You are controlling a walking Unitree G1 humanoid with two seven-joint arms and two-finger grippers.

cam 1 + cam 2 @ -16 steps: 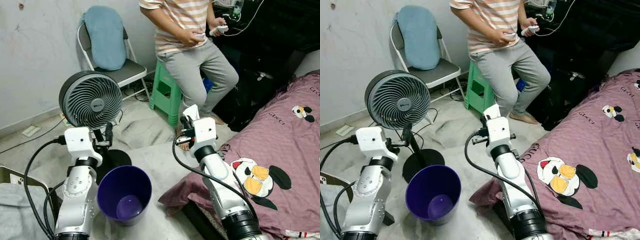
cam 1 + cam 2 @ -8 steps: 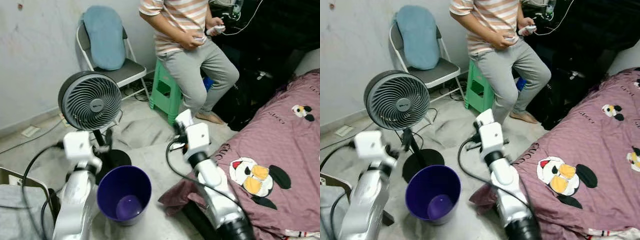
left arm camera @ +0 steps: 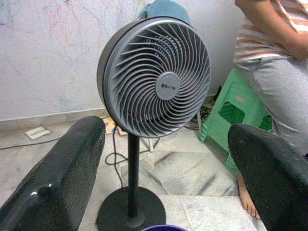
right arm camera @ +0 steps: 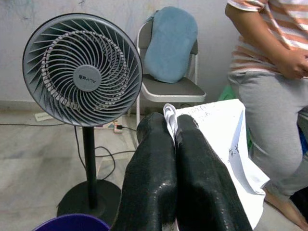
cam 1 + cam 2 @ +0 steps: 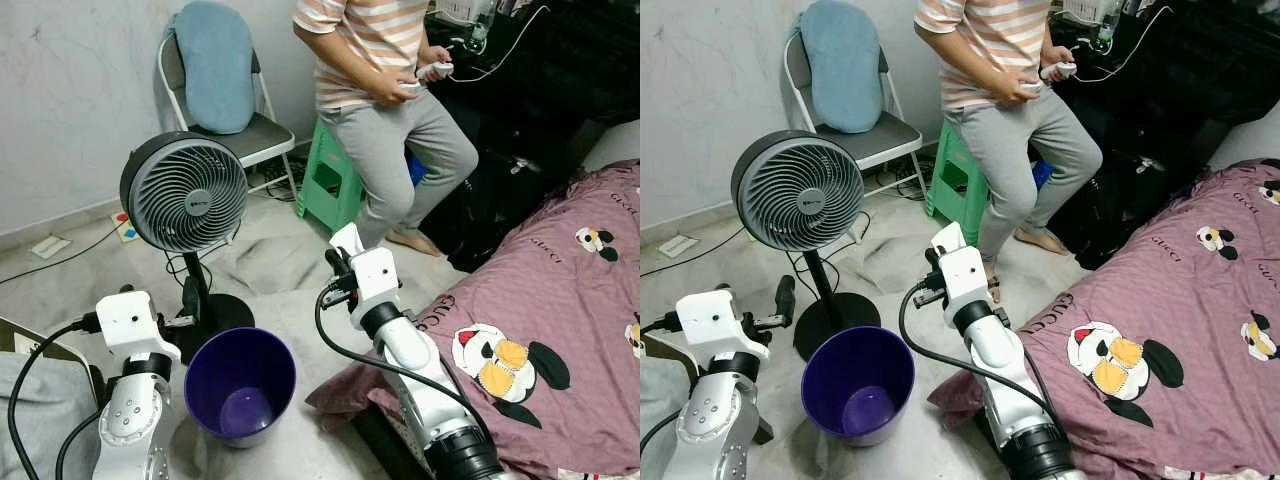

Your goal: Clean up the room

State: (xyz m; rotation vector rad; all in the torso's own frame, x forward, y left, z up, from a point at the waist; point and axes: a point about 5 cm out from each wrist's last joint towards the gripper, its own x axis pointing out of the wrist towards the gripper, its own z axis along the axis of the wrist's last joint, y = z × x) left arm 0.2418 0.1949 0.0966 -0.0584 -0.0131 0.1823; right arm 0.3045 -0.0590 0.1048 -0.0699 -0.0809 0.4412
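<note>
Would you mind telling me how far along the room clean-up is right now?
Done: nothing shows inside the purple bin yet. In hand: the right tool is shut on a white paper, raised beyond the bin. The left tool is open, facing the fan. Left: dropping the paper into the bin.

Wall (image 5: pixel 70 110): pale, scuffed, with faint scribbles.
Floor (image 5: pixel 280 265): light marbled tiles; a cable trails along the wall's foot.
Folding chair (image 5: pixel 245 135): grey, against the wall, a blue cushion (image 5: pixel 215 65) leaning on its back.
Stool (image 5: pixel 330 185): green plastic, a person (image 5: pixel 400 110) seated on it.
Bed (image 5: pixel 560 300): on the right, mauve cartoon-print cover.
Pedestal fan (image 5: pixel 187 195): grey, on a black round base.
Light: even, indoor.
</note>
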